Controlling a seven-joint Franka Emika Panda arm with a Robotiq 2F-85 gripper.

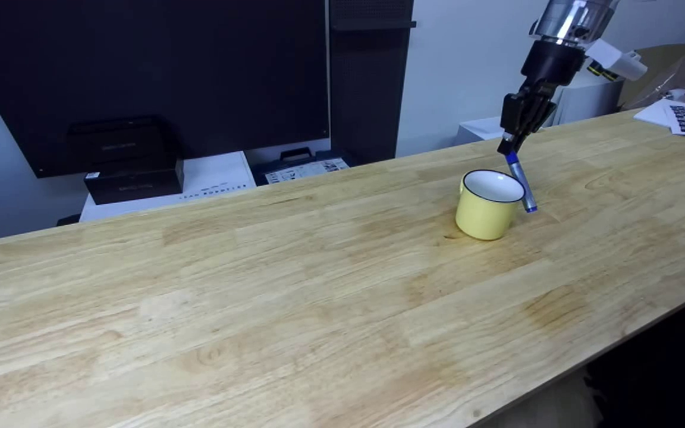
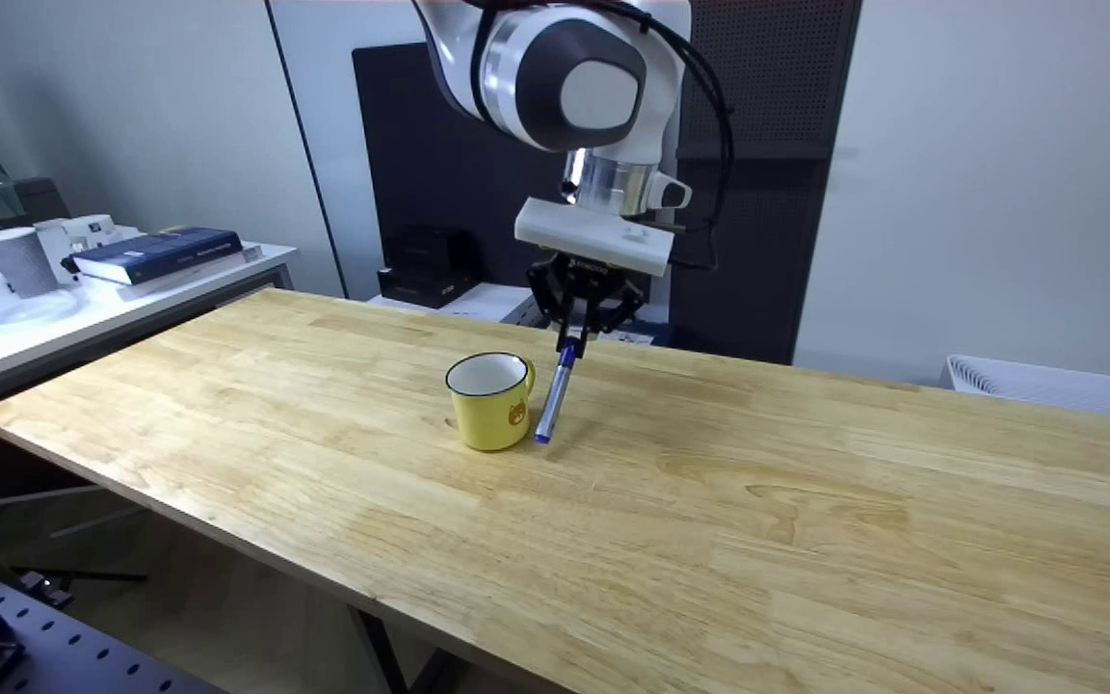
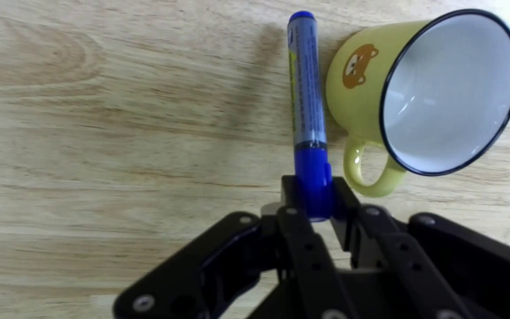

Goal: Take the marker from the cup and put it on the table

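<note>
We grasped thin grey-and-blue marker (image 3: 309, 91) by capped end in black two-fingered gripper (image 3: 318, 196) — marker slanted down below, beside squat yellow cup (image 1: 488, 211).

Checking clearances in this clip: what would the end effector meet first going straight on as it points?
Probably the table, lower end of the held marker first; the cup seems beside that path, though depth is unclear.
</note>
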